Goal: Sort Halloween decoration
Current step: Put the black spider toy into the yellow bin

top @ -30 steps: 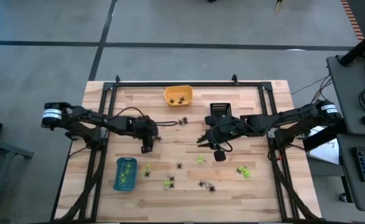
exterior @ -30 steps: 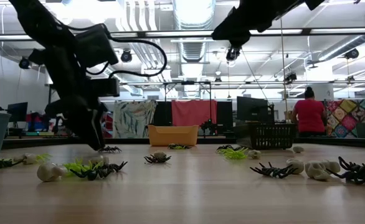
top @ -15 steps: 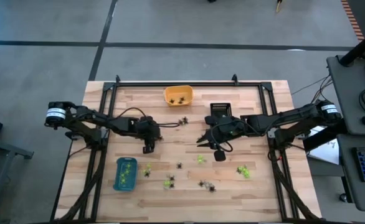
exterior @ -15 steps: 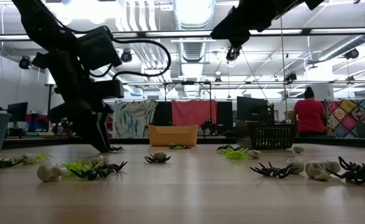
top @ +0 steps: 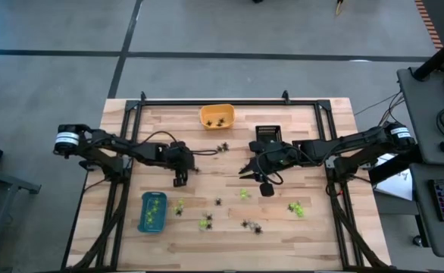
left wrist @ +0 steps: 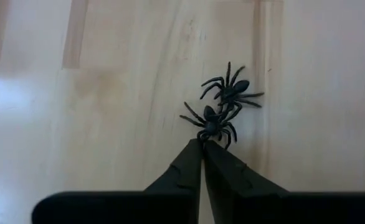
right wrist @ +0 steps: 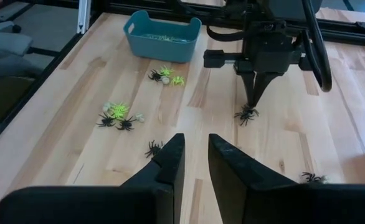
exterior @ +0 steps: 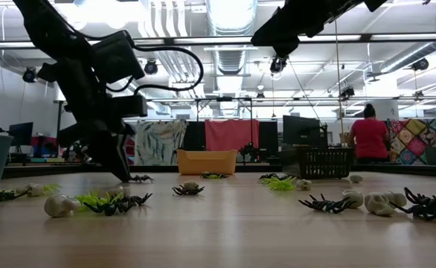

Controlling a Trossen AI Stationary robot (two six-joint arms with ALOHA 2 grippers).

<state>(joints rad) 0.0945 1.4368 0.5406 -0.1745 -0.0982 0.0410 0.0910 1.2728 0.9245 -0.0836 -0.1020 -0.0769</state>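
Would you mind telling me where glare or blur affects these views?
Left wrist view: pale glare washes out the wooden table on one side, while the two black plastic spiders are sharp ahead of the shut left tool. Low view: bright ceiling lights bloom and the near tabletop is soft. High view: evenly lit.

Pale striped-wood table (top: 313, 220); blue tray (top: 152, 211) lower left, orange tray (top: 217, 116) top centre, black basket (top: 268, 134); lime-green trinkets (top: 295, 207); black spiders (left wrist: 223, 106).
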